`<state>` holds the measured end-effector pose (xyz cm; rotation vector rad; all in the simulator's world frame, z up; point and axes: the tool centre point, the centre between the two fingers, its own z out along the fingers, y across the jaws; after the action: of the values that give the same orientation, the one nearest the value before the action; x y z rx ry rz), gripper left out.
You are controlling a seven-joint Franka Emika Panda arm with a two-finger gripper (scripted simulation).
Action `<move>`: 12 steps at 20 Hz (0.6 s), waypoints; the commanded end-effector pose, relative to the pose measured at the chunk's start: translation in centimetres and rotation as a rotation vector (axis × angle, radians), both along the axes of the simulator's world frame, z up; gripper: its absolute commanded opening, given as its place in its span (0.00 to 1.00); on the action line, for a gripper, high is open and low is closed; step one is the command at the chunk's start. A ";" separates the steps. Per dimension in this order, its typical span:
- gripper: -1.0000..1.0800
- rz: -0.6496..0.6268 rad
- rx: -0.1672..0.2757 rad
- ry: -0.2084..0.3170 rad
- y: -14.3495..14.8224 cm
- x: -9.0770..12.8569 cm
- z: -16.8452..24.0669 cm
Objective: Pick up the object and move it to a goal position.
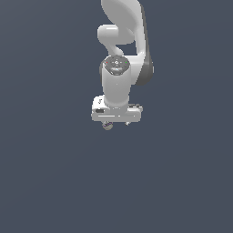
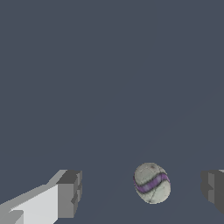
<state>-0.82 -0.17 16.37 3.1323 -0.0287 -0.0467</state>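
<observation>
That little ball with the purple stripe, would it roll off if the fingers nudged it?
Probably. The ball looks round, so an off-centre nudge could send it rolling. It seems small between the open fingers, so a centred squeeze matters. Its surface looks hard, likely not squashy.

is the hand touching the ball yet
Apart. The wrist view shows bare floor on both sides of the ball, between it and each finger of the open hand.

No text, label, brand or number can be read anywhere in the exterior view or wrist view.
</observation>
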 end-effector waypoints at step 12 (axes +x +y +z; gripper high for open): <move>0.96 -0.022 0.022 -0.002 -1.2 0.2 1.0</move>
<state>-0.68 -1.40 17.29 3.1522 -0.0610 -0.0431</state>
